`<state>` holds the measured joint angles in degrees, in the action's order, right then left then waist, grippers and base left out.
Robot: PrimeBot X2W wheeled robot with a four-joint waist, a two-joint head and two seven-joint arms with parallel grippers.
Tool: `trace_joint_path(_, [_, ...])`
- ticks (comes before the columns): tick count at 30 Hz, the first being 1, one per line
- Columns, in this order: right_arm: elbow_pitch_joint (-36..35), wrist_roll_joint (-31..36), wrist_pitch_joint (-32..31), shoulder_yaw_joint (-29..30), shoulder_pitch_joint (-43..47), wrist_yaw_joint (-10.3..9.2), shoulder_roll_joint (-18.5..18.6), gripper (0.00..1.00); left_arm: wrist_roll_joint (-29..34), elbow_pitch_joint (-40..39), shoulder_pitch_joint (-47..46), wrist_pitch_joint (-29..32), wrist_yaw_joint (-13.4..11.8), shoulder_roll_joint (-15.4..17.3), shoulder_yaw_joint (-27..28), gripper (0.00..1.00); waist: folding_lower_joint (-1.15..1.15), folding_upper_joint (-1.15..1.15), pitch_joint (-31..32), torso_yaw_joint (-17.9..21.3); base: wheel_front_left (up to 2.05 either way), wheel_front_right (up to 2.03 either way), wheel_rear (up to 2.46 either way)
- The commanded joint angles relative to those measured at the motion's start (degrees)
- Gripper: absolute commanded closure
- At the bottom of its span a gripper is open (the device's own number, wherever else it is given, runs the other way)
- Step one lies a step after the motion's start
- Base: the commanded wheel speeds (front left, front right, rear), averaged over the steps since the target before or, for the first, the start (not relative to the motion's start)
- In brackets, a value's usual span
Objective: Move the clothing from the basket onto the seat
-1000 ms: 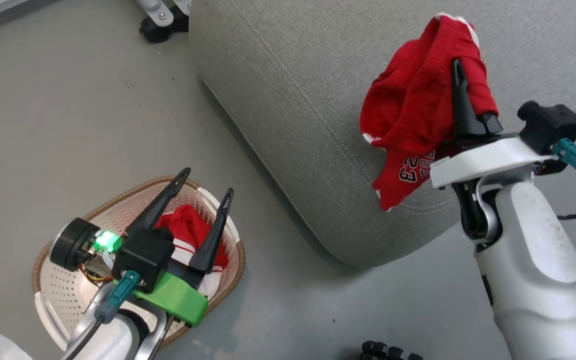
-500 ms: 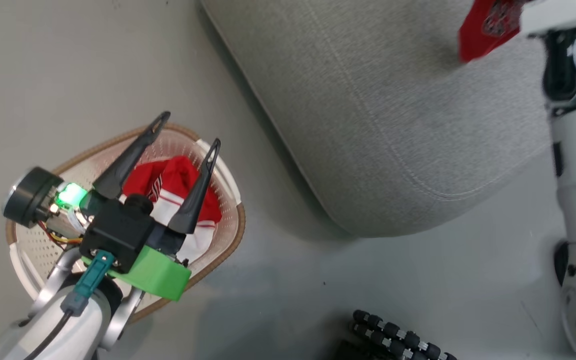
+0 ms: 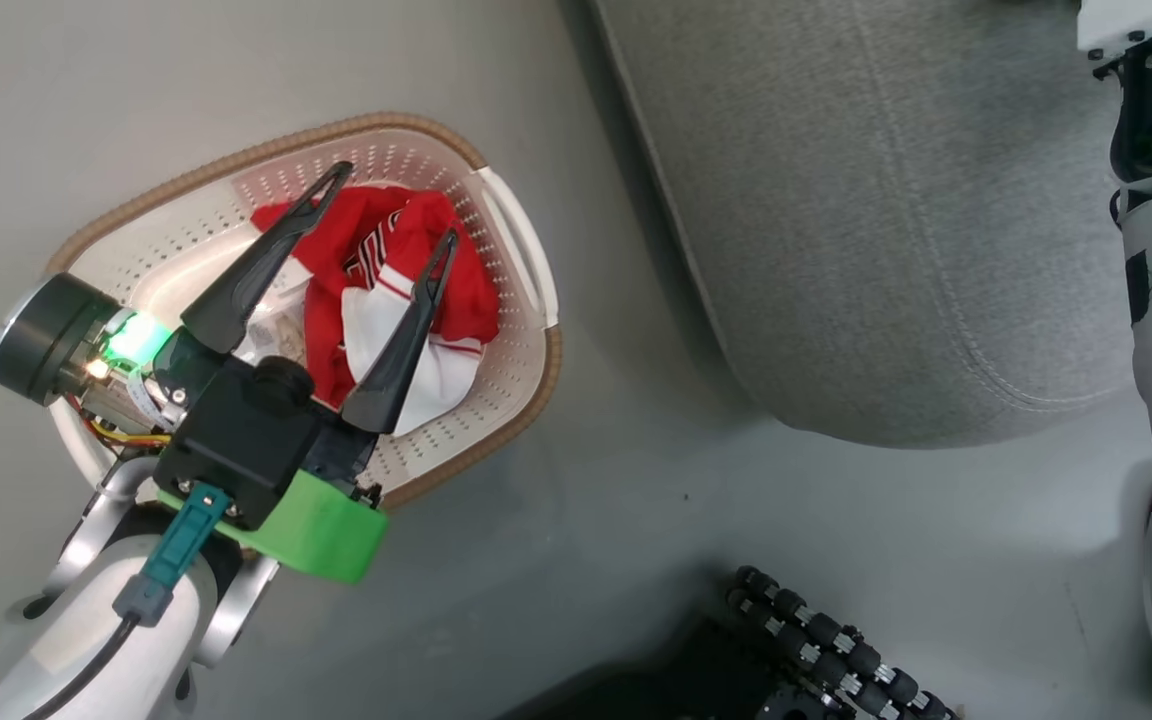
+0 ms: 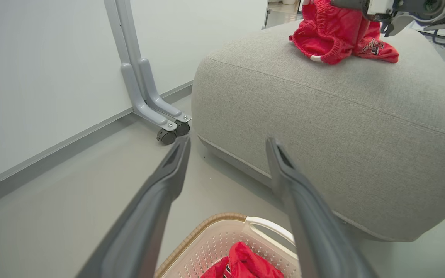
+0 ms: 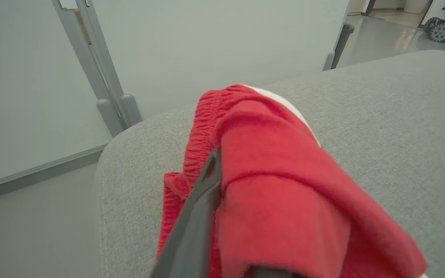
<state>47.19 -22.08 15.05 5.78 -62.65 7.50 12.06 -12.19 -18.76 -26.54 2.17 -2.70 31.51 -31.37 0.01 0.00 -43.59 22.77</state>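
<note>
The seat (image 3: pixel 886 250) is a large grey upholstered cushion with rounded edges and stitched seams. Just beside its rounded corner stands the basket (image 3: pixel 496 385), upright, of cream perforated plastic with a brown woven-look rim. In it lies a crumpled red garment (image 3: pixel 471 300) with a white panel and striped trim (its lettering is unreadable). A second red garment (image 4: pixel 338 34) lies bunched on top of the seat.
</note>
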Motion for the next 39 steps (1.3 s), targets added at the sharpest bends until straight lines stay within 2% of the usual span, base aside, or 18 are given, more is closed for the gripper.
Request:
trace_joint_path(1, [0.36,0.52,0.19,0.53,0.5,-0.02,-0.2,0.0,0.42,0.17,-1.22,-0.35,0.2,0.42,0.13,0.0,-0.01,0.0,-2.06,-2.11,0.0,0.0,0.0])
trace_joint_path(6, [-0.84,2.29,0.19,2.73,4.66,-0.02,-1.05,0.0,-0.26,1.61,-0.93,-1.36,-0.04,-0.64,-0.48,0.0,-0.01,0.0,-0.29,-2.42,0.0,0.0,0.0])
trace_joint_path(11, [-4.59,4.51,0.19,4.43,11.9,-0.02,-2.09,0.0,-1.08,4.38,0.22,-3.77,-0.16,-2.38,-1.43,0.0,-0.01,0.0,4.06,-3.16,0.0,0.0,0.0])
trace_joint_path(21, [-21.49,9.14,0.19,8.21,29.48,-0.02,-5.21,0.0,-4.13,12.02,4.44,-10.08,-1.77,-6.97,-2.82,0.0,-0.01,0.0,16.4,-7.62,0.0,0.0,0.0])
trace_joint_path(30, [-35.51,14.08,0.18,3.84,41.94,-0.02,-7.76,0.0,-7.2,18.46,8.07,-14.41,-3.89,-10.48,-1.92,0.0,-0.01,0.0,25.24,-13.75,0.0,0.0,0.0])
trace_joint_path(39, [-43.27,15.89,-1.86,-0.7,49.36,-0.02,-8.78,0.0,-8.68,22.8,10.26,-16.91,-5.72,-12.53,0.68,0.0,-0.01,0.0,30.23,-20.49,0.0,0.0,0.0])
